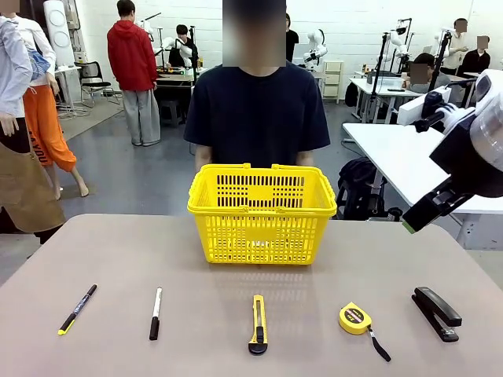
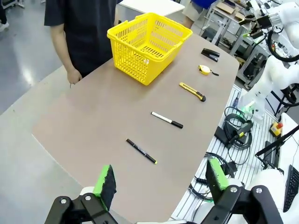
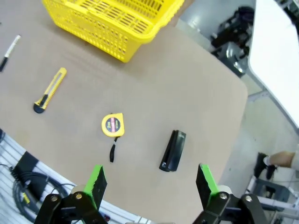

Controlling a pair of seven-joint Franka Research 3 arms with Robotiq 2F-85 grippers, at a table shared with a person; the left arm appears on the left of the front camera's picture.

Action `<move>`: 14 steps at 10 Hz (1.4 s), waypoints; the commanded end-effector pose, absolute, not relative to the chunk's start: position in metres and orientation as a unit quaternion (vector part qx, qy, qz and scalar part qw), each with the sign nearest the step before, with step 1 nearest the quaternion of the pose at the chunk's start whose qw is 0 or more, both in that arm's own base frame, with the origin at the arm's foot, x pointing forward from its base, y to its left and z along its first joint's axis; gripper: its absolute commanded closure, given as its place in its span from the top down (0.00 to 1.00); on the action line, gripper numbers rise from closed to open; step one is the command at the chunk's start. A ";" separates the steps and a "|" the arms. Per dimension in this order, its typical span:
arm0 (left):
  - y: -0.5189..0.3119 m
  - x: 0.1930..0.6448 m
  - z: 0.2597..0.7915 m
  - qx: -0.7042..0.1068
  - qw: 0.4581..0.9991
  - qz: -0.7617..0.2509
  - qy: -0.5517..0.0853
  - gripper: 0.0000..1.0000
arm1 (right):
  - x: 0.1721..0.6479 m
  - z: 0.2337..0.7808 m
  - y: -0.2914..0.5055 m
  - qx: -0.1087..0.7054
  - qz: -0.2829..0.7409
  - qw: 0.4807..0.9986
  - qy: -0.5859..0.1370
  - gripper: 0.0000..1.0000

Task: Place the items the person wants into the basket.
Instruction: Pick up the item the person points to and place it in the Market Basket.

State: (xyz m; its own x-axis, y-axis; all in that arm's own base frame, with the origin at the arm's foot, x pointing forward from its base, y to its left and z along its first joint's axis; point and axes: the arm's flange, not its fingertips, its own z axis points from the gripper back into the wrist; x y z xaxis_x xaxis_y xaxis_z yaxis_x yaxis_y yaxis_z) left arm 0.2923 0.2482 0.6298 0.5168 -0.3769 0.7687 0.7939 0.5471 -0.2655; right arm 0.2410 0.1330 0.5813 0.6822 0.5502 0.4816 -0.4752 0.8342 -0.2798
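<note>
1. While the person (image 1: 259, 110) is standing behind the basket (image 1: 259, 236) with no hand pointing, I am risking a wrong pick by guessing which items are wanted.
2. The basket is sitting at the far middle of the table (image 1: 118, 259), looking empty. Coming in low is risking a clipped rim and a shove toward the person; dropping from high is risking a bounce-out.
3. The left gripper (image 2: 160, 176) is hanging wide apart over the near left edge and the right gripper (image 3: 150, 179) is equally wide over the right end, both holding nothing. Sending both to the middle is risking an arm clash.
4. The stapler (image 1: 437, 312) is lying near the tape measure (image 1: 355, 317), so wide jaws are risking the wrong grab or a snag on the strap.
5. The utility knife (image 1: 258, 322) is lying flat mid-row, so the fingers are risking scraping the table.
6. The marker (image 1: 156, 312) and the pen (image 1: 77, 309) are looking alike and lying side by side, so I am risking a mix-up or a roll-away.
</note>
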 end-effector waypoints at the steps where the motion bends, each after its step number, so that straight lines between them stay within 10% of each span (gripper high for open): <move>1: 0.248 0.296 0.631 -0.315 0.815 -0.357 -0.331 1.00 | 0.258 0.604 0.058 0.092 0.390 0.863 -0.309 1.00; 7: 0.248 0.296 0.631 -0.315 0.815 -0.357 -0.331 1.00 | 0.278 0.604 -0.163 0.313 0.489 0.672 -0.461 1.00; 14: 0.248 0.296 0.631 -0.315 0.815 -0.357 -0.331 1.00 | 0.164 0.620 -0.174 0.280 0.450 0.736 -0.420 1.00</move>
State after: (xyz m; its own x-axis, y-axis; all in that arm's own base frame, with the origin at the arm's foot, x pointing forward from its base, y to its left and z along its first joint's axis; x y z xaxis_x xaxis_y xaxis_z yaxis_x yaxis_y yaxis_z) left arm 0.2975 0.2475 0.6278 0.5282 -0.3795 0.7595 0.7888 0.5503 -0.2736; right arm 0.1706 -0.1829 0.6181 0.2413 0.4570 0.8561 -0.9023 0.4303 0.0246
